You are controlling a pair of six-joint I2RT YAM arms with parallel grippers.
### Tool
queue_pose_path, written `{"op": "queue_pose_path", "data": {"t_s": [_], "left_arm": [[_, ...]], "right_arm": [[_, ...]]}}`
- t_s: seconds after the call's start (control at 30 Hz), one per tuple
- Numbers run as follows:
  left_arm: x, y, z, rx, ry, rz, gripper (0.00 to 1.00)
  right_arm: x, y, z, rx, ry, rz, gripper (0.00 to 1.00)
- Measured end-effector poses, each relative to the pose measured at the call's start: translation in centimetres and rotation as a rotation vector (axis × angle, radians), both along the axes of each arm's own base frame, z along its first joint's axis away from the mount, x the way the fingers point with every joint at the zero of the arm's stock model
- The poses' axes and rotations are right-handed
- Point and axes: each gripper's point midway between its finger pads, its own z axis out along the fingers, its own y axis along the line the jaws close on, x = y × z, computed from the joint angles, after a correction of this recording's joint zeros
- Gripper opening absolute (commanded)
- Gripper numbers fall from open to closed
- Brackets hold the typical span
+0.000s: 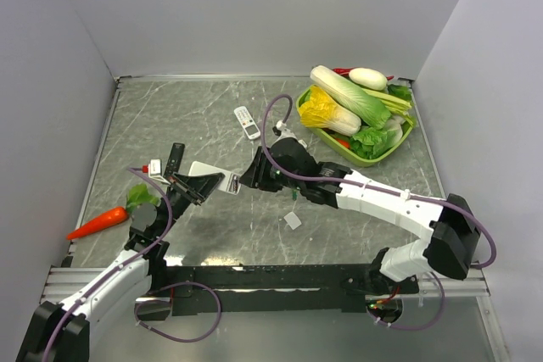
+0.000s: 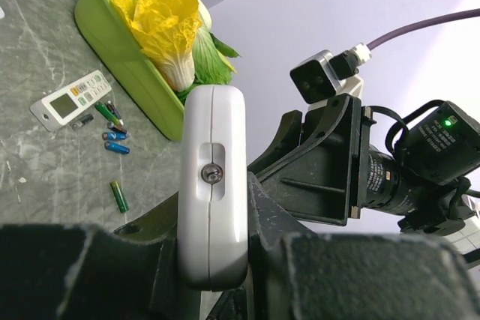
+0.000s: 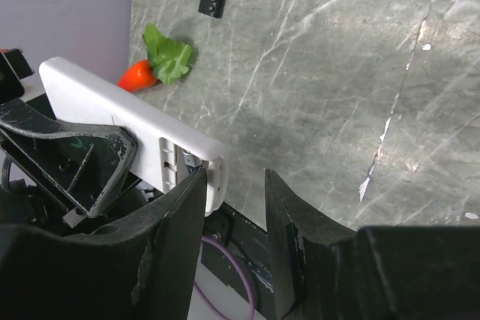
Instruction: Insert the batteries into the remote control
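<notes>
Top view: my left tool (image 1: 193, 186) is clenched on the white remote (image 1: 210, 181), held up off the tabletop (image 1: 170, 108); the right tool (image 1: 248, 177) sits at its free end
Also on top: a small display remote (image 1: 247, 122), a black remote (image 1: 174, 158), a carrot (image 1: 103, 220) and a green basket (image 1: 363, 159) of vegetables; a loose white scrap (image 1: 293, 220) I can't identify
Left wrist: the white remote is pinched edge-on between my fingers; the batteries (image 2: 114, 144) lie scattered just beside the display remote, near the basket and well apart from the held remote
Right wrist: the right tool is released, with bare tabletop showing between the fingers (image 3: 289, 230); the remote's recessed end is just beside one finger, contact unclear
Risk, pivot: I judge a push on that free end could swing the remote in my grip
Risk, cells: they are thin and round and may roll or slip on pickup
Risk, crowding: the two wrists are close and could knock together
Surface: grey veined stone, smooth and hard
Room: plain pale walls on three sides
</notes>
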Motion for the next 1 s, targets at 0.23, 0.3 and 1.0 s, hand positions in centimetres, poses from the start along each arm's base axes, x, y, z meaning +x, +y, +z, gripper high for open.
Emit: {"op": "queue_pose_path", "data": {"t_s": [0.23, 0.3, 1.0], "left_arm": [[0.0, -0.1, -0.1, 0.001, 0.001, -0.003, 0.02], [0.1, -0.1, -0.2, 0.003, 0.006, -0.003, 0.02], [-0.1, -0.3, -1.0, 0.043, 0.010, -0.009, 0.70]], "right_arm": [[-0.1, 0.4, -0.4, 0.002, 0.014, 0.011, 0.41], [-0.1, 0.5, -0.6, 0.000, 0.019, 0.011, 0.38], [0.1, 0.6, -2.1, -0.038, 0.046, 0.016, 0.00]]}}
